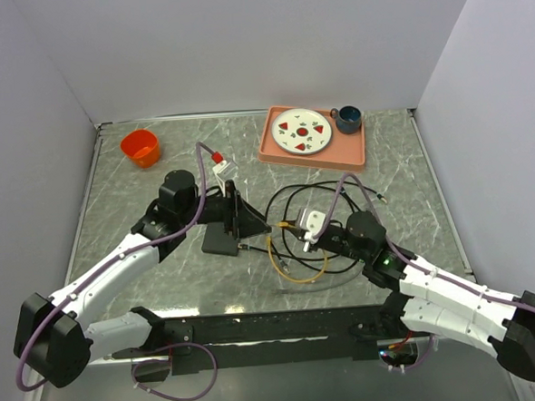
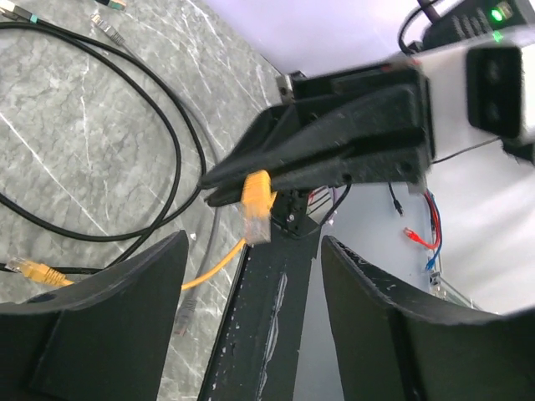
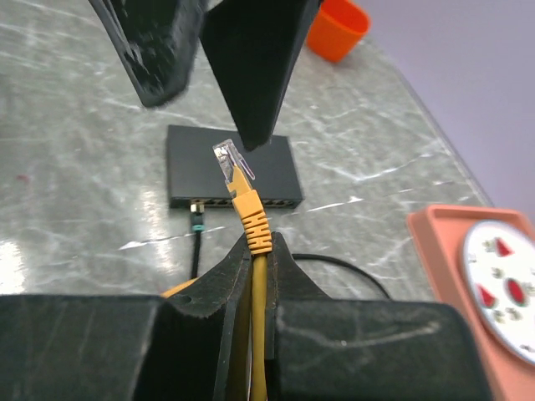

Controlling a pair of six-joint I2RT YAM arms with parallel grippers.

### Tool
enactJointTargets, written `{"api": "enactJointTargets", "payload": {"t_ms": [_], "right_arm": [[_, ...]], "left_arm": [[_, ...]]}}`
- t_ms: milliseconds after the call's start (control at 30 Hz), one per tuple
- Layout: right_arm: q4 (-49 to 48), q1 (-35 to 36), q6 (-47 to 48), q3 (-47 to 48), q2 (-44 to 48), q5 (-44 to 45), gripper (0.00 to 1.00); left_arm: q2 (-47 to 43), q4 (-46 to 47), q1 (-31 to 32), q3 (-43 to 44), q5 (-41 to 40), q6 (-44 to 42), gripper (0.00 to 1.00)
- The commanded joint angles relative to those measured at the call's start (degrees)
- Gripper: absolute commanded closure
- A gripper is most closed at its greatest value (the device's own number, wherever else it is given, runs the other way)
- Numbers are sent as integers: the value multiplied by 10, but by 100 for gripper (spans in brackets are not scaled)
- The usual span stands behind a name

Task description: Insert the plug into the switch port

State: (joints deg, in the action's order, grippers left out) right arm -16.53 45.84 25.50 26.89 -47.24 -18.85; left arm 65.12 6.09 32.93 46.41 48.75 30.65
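Observation:
The switch point(image 3: 232, 171) is a flat black box on the marble table; its ports point(image 3: 251, 201) face me along the near side, and it also shows in the top view point(image 1: 220, 243). A black cable with a green boot point(image 3: 197, 219) sits in the leftmost port. My right gripper point(image 3: 261, 251) is shut on the yellow cable and holds the plug point(image 3: 231, 165) about level, well above the table and to the right of the switch. It also shows in the top view point(image 1: 292, 228). My left gripper point(image 1: 249, 222) is open and empty above the switch, its fingers point(image 3: 251, 67) just over the plug point(image 2: 257, 207).
Black and yellow cables point(image 1: 299, 262) loop across the table between the arms. A salmon-pink tray point(image 1: 355, 150) with a plate and a cup stands at the back right. An orange cup point(image 1: 141, 147) stands at the back left.

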Motion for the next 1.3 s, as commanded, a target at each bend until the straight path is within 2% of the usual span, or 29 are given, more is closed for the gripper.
{"api": "enactJointTargets", "payload": {"t_ms": [0,300,633,833,1033,1167,1267], "right_arm": [[-25,59,55,11,20,115,100],[-28,148,124,14,22,256,100],[-38,164,128,11,27,288,100],[-84,191,170,-9,37,326,100],[-119,203,192,-42,82,298,100],[-112,206,204,-58,112,283,100],[-88,208,270,-74,131,229,100]], "left_arm": [[3,3,13,31,-2,-14,31],[4,8,23,34,-18,-15,37],[-24,-28,24,37,-52,-45,37],[-55,-30,24,30,-123,-37,36],[-132,1,18,-5,-183,-31,30],[-147,2,13,-7,-158,-35,28],[-134,0,13,-4,-118,-43,28]]}}
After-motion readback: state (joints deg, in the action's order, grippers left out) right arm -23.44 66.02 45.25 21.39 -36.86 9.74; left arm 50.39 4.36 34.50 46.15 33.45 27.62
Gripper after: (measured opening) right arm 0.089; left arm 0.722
